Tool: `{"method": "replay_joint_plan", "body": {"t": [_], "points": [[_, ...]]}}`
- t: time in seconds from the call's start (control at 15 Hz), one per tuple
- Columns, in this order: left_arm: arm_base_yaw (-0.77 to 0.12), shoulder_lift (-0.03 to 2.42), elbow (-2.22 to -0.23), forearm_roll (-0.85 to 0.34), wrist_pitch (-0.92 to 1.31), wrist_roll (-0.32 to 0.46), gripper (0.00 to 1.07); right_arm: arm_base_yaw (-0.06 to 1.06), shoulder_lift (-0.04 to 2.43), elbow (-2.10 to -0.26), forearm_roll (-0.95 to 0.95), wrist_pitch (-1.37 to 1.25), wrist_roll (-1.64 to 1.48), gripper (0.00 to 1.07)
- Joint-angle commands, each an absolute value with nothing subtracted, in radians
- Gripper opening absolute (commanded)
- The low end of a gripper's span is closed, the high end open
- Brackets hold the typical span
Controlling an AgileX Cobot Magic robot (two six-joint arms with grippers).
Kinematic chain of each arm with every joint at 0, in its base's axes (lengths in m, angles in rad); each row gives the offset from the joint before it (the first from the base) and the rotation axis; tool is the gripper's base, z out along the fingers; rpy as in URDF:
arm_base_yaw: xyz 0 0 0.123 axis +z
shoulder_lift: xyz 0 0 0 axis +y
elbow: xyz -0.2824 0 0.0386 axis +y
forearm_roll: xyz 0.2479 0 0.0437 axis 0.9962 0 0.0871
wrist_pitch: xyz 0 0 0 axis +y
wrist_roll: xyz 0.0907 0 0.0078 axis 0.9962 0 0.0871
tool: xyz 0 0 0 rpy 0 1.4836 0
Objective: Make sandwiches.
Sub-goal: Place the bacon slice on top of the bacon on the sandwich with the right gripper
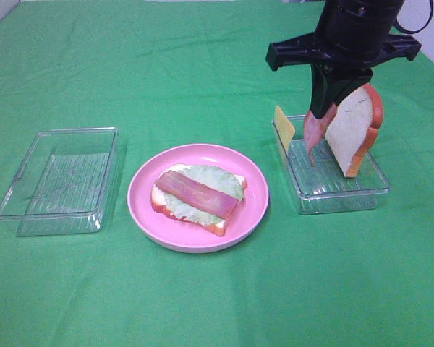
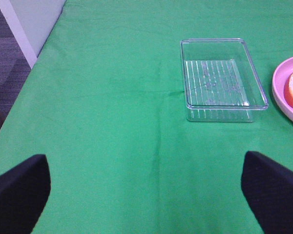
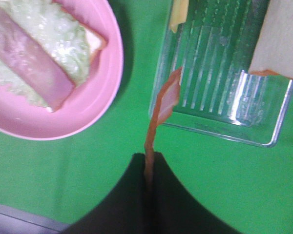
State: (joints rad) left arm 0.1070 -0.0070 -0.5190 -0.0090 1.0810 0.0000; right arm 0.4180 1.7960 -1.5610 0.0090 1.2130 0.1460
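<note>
Exterior high shows the right end effector (image 1: 322, 108) clamped tight on a bacon strip (image 1: 315, 134) dangling over the clear tray (image 1: 340, 196), likely bound for the half-built sandwich (image 1: 199, 191) on the pink plate (image 1: 141, 202), while the left end effector (image 2: 146, 190) hangs spread wide, empty.

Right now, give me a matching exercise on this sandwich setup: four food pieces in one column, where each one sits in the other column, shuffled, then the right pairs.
Column one
1. cheese square
2. lettuce leaf
3. hanging bacon strip
4. upright bread slice

Column two
A. pinched in the right gripper
B. on the pink plate, under another bacon strip
C. standing on edge in the right tray, on the side away from the plate
D. propped at that tray's wall nearest the plate

Pairs: 1-D, 2-B, 3-A, 4-C
</note>
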Motion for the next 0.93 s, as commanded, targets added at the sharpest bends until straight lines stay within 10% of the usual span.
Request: {"method": "replay_joint_plan", "body": {"t": [0.07, 0.93], "points": [[0.109, -0.02, -0.517, -0.016, 1.077, -0.007, 1.01, 0.422, 1.751, -1.565, 0.146, 1.207, 0.083, 0.0], [0.109, -0.02, -0.517, -0.016, 1.077, -0.007, 1.01, 0.727, 1.993, -1.565, 0.336, 0.877, -0.055, 0.0]]}}
